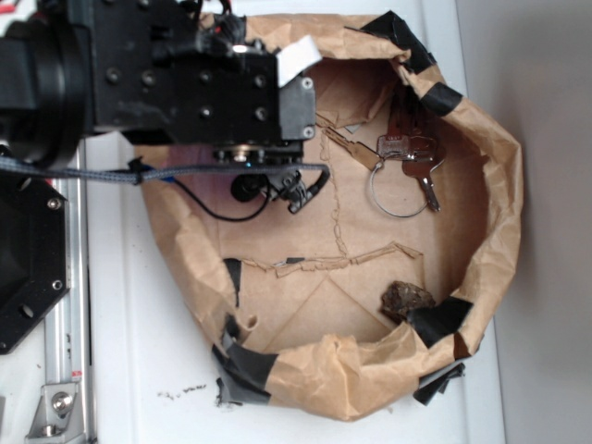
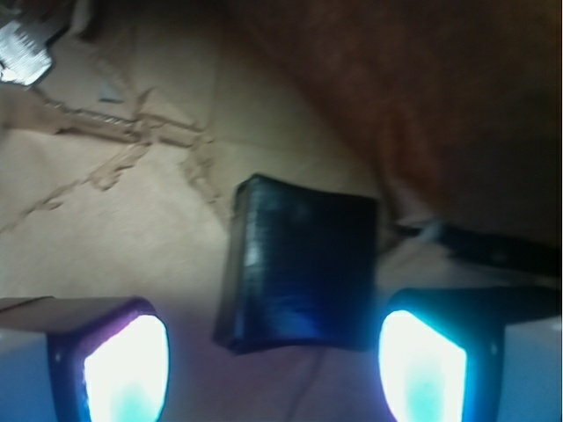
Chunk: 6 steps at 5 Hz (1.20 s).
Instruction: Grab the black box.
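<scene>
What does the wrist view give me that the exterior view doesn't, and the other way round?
Only the wrist view shows the black box, lying on the brown paper between the two glowing fingertips of the open hand; from the exterior the arm hides it.

Only the exterior view shows the whole paper nest with its black tape strips, the dark-brown lump and the arm over the nest's upper left.

Both show the torn paper floor and the key bunch, which in the wrist view is just a bright sliver at top left.
</scene>
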Motion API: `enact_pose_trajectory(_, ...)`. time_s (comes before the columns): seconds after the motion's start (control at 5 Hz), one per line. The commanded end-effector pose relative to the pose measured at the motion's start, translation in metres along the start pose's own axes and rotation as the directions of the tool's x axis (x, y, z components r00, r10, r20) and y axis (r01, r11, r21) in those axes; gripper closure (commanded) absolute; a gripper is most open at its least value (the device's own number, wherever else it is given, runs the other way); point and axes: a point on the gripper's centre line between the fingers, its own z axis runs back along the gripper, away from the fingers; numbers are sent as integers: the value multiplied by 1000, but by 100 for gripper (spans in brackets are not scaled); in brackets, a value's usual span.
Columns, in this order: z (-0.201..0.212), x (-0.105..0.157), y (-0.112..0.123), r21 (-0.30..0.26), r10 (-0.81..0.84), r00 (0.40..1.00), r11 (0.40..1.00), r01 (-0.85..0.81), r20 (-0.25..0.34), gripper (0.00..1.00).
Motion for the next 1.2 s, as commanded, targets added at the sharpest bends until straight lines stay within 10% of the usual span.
enact_pose_trajectory(0.0,-8,8,17,-57,75,997,996,-74,28,0)
enact_pose_trajectory(1.0,-18,11,19,-1,78,997,997,-78,18,0)
